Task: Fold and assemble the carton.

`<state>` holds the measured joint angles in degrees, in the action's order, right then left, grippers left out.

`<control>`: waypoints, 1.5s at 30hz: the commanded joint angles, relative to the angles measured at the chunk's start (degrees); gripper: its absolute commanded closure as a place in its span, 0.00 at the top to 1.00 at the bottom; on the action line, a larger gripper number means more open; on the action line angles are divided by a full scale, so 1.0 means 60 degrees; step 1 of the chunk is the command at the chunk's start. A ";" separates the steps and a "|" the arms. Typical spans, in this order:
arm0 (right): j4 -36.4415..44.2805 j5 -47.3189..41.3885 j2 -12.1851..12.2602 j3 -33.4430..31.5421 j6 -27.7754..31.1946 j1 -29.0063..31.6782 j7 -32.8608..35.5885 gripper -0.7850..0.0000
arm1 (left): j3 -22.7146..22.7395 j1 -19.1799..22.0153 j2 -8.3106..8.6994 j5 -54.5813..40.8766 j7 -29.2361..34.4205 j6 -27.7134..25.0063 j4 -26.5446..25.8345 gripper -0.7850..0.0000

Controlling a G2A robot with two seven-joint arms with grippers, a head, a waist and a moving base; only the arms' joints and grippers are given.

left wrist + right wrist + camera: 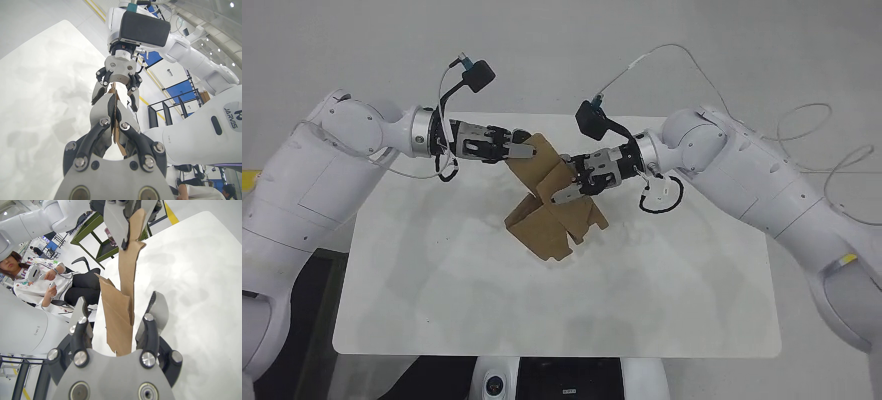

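While my left pincer [524, 150] is clamped on the top flap of the carton [547, 215], my right pincer [119, 298] stands with its fingers [159, 306] apart. They sit one on each side of a brown panel, touching neither face as far as I can make out. The carton is a partly opened cardboard blank, creased but not squared up. It hangs slantwise from my left grip over the middle of the white table [422, 290]; whether its lowest corner rests on the tabletop I cannot tell. From my left wrist the cardboard shows edge-on, pinched tight between the pads, with the right pincer facing me from the other end of the sheet.

I judge this to be an early fold: panels are bent along their scores, yet no walls are locked and no flap is tucked. The step in hand looks like taking a second hold so that my two arms can work against each other. The next move calls for my right fingers to come together on the panel they straddle, near a crease rather than mid-sheet. The left clamp must be firm while that happens, since thin board slips or buckles if squeezed off the score line.
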<state>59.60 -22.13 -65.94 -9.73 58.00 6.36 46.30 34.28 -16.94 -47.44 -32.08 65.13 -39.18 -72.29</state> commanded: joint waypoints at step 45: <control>-0.2980 -0.4085 -0.0300 -0.1067 0.0000 0.0585 -0.0020 0.00 | -0.0755 -0.0236 0.0205 -0.1193 -0.2418 -0.1330 0.1225 1.00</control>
<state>42.21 -45.88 -67.57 -15.33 58.00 9.54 46.26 29.85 -17.84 -45.89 -39.10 50.76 -47.89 -64.78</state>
